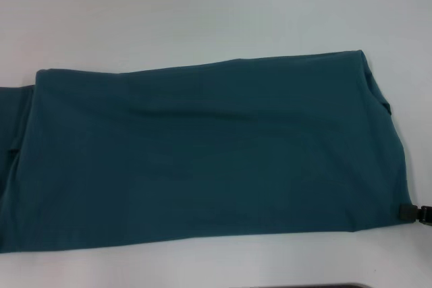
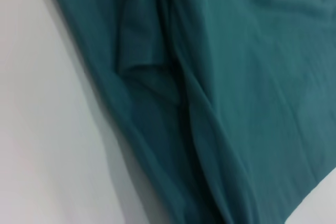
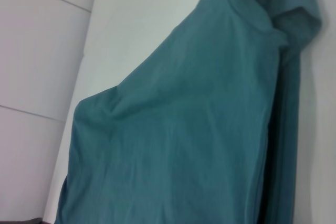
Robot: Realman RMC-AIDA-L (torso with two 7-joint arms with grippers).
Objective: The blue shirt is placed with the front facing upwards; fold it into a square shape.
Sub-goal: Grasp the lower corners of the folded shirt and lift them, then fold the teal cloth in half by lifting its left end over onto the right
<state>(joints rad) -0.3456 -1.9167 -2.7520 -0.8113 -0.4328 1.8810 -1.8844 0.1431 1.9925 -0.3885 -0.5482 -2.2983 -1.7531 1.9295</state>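
The blue shirt [image 1: 202,153] lies across the white table as a long wide band, plain teal side up, with no lettering showing. Its far edge is a straight fold and one layer sticks out at the left end. A sleeve bunches at the far right corner [image 1: 378,92]. My right gripper [image 1: 408,212] shows only as a small black tip touching the shirt's near right corner. The right wrist view looks along the shirt [image 3: 184,129] from that end. In the left wrist view there is folded cloth [image 2: 220,93] close up and bare white table; the left gripper is out of view.
The white table [image 1: 202,11] surrounds the shirt, with bare surface beyond its far edge and a narrow strip along the front. A dark edge [image 1: 304,285] shows at the bottom of the head view. Pale wall panels [image 3: 37,51] stand past the table in the right wrist view.
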